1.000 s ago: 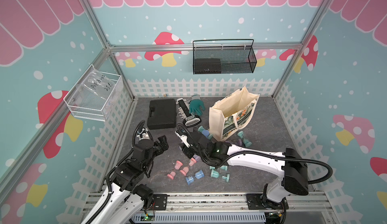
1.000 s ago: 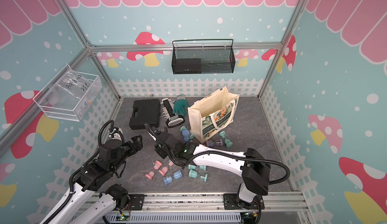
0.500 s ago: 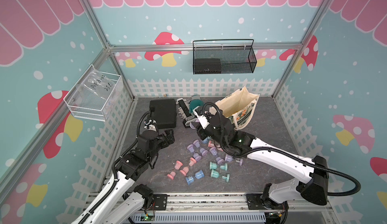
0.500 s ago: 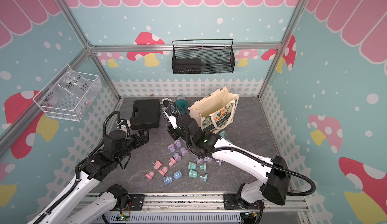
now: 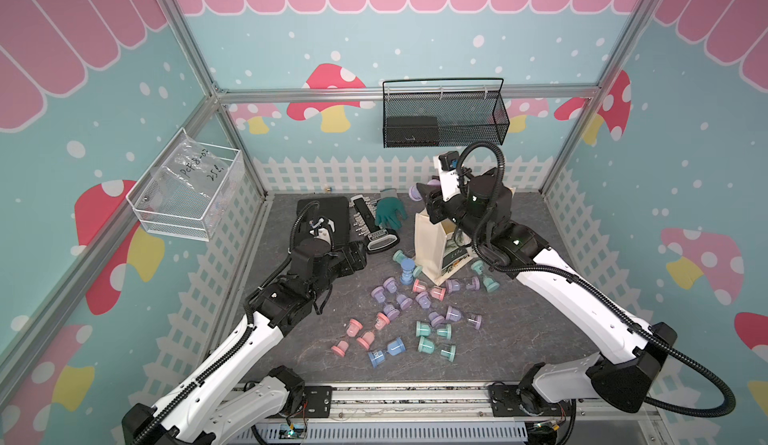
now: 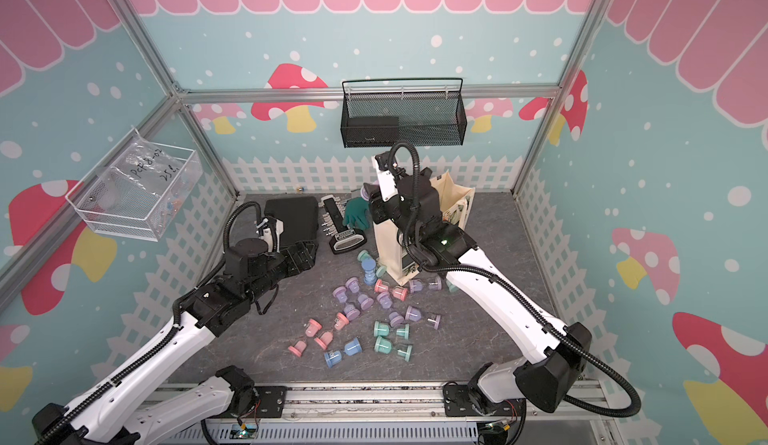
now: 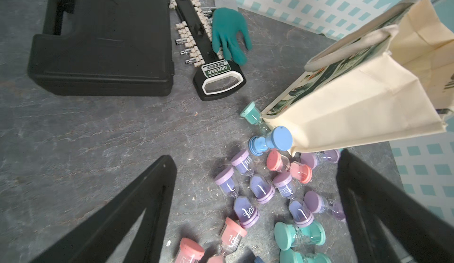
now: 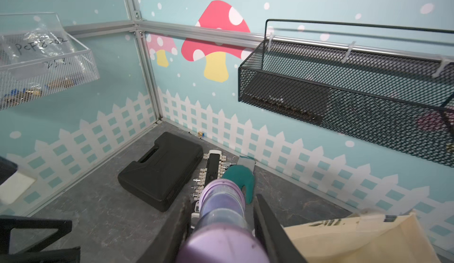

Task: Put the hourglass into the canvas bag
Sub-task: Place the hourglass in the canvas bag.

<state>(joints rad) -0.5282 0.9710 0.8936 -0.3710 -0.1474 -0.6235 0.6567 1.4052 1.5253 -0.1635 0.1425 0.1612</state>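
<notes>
A purple hourglass (image 8: 221, 207) is clamped at its waist between the jaws of my right gripper (image 8: 222, 199), which is shut on it. In both top views this gripper (image 5: 424, 197) (image 6: 374, 199) hangs raised over the back left corner of the cream canvas bag (image 5: 432, 247) (image 6: 388, 251), and the hourglass (image 5: 415, 192) pokes out to the left. The bag (image 7: 356, 97) stands upright with its mouth open. My left gripper (image 7: 256, 156) (image 5: 357, 256) is open and empty, raised over the floor left of the bag. Several more hourglasses (image 5: 415, 318) lie scattered in front of the bag.
A black tool case (image 5: 328, 218), a socket rail (image 5: 370, 226) and a green glove (image 5: 390, 212) lie at the back left. A black mesh basket (image 5: 444, 118) hangs on the back wall just above my right wrist. A white wire basket (image 5: 187, 189) is on the left wall.
My right arm has lifted the purple hourglass off the heap on the floor and carried it back and up over the bag. My left arm has reached further toward the back.
</notes>
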